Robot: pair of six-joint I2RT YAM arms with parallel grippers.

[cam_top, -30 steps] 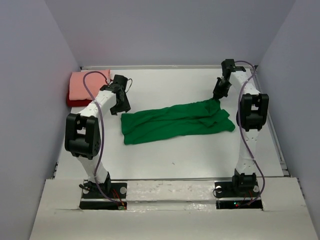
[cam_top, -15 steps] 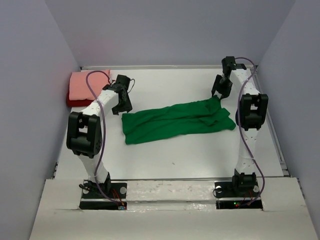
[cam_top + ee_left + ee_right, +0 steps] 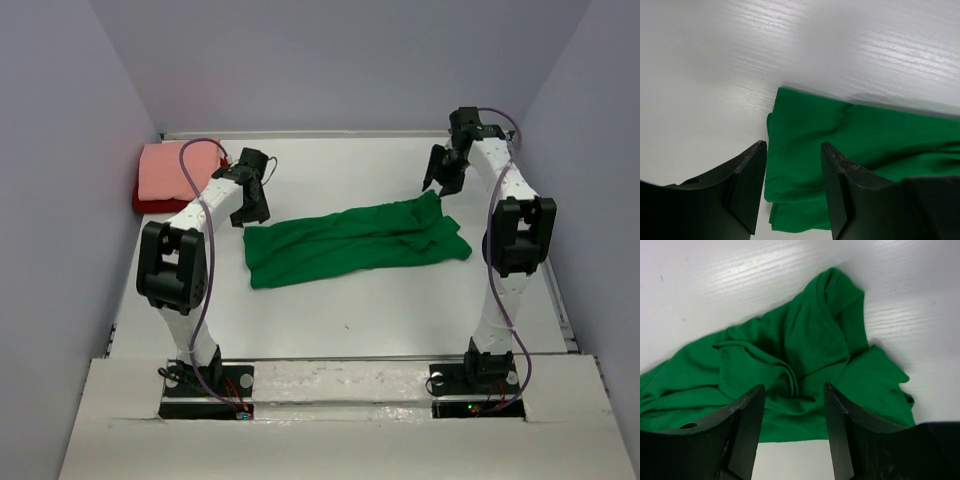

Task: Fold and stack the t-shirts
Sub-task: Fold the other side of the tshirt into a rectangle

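- My bright green cloth t-shirt lies mid-frame in the overhead view, a rumpled band running from lower left up to the right.
- My left gripper hangs spread and empty by the band's left end. My right gripper, likewise spread and empty, sits over its upper-right tip.
- I can't pick out collar or sleeves in the bunching.
- At upper left, the folded salmon-pink t-shirt covers the dark red t-shirt; only its edge shows.
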